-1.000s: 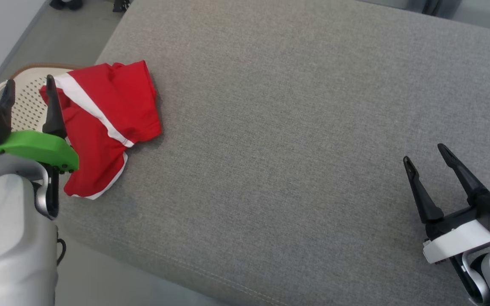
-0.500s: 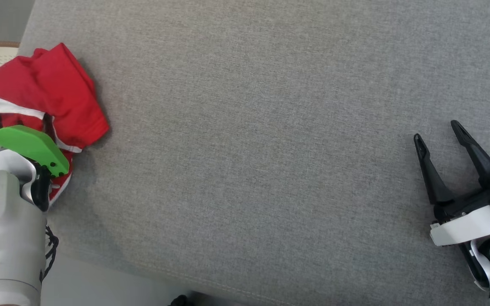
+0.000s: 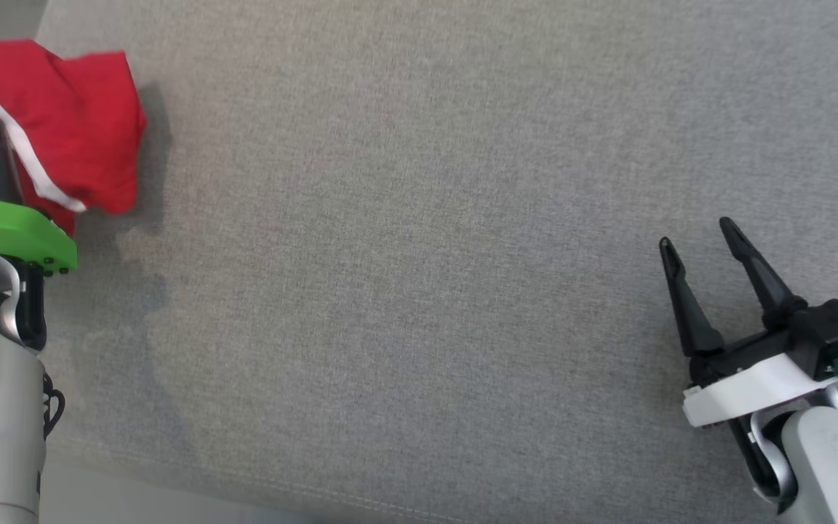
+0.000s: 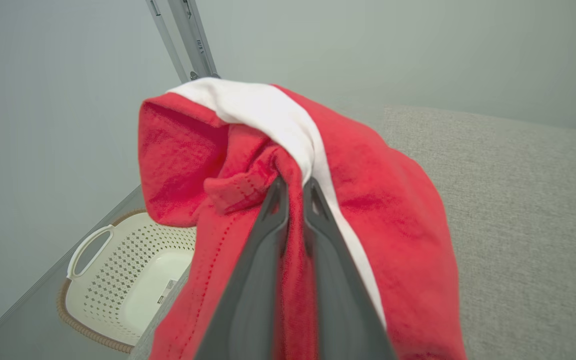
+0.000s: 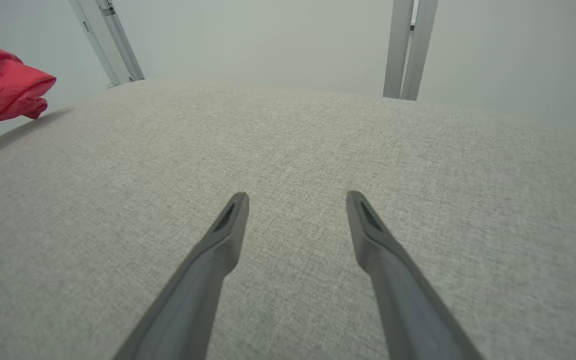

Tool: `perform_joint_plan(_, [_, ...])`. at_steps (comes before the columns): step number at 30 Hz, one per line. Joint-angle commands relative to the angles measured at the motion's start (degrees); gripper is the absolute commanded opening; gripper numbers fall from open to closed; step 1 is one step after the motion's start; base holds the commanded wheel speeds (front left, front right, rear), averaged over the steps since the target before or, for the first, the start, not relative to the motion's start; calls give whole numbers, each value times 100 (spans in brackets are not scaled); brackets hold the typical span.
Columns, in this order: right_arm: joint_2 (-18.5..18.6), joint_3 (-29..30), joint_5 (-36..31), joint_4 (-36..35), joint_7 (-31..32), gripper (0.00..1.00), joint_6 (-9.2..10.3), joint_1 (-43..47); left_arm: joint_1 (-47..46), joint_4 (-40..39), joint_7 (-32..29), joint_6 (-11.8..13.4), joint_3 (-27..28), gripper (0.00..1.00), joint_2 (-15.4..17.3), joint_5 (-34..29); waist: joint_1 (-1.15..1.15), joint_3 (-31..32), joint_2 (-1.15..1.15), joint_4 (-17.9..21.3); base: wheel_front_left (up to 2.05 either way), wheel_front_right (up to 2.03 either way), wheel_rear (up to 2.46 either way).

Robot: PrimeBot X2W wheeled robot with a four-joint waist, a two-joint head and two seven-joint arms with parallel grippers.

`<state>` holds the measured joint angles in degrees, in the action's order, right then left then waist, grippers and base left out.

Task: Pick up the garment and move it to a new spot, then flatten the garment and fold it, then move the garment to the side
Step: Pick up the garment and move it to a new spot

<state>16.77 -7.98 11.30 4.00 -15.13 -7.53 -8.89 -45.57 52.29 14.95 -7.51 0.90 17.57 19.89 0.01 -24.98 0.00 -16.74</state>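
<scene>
I have the left gripper [image 4: 293, 182] pinched tight on the garment [image 4: 368, 200], which hangs bunched above the cushion's [image 3: 419, 255] left edge — lifted, I judge, so it carries inward without dragging. The right gripper [image 3: 695, 233] hovers spread and empty over the cushion's right side.

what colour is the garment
Red garment with a white stripe; clearest in the left wrist view.

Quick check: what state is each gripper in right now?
Left gripper: closed on the red garment.
Right gripper: open, holding nothing.
</scene>
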Motion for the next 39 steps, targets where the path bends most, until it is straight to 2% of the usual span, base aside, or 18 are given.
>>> perform_joint_plan(1, [-83, -15, 44, 41, 1, 100, 9, -56, 195, -303, 25, 8, 20, 0, 29, -79, -1, 432, 0, 185, 0, 0, 0])
perform_joint_plan(8, [-575, -87, 119, 179, 1, 100, 9, 123, 1015, -1757, -35, 8, -83, 0, -117, -110, -1, 1259, 0, 736, 0, 0, 0])
perform_joint_plan(18, [-838, 68, 130, 161, -5, 100, 8, 430, 2074, -3146, -916, 90, -519, 0, -652, 152, -1, 1854, 0, 1877, 0, 0, 0])
perform_joint_plan(27, [-935, 191, 124, 79, -5, 100, 8, 502, 2474, -3211, -999, 200, -1024, 0, -1276, 324, -1, 1762, 0, 2839, 0, 0, 0])
perform_joint_plan(33, [-1017, 225, 119, 30, -5, 100, 8, 445, 2432, -3068, -933, 288, -1512, 0, -1423, 423, -1, 1493, 0, 3241, 0, 0, 0])
perform_joint_plan(39, [-1090, 228, 114, -26, -5, 100, 8, 345, 2335, -2841, -895, 373, -2082, 0, -1449, 611, -1, 1215, 0, 3436, 0, 0, 0])
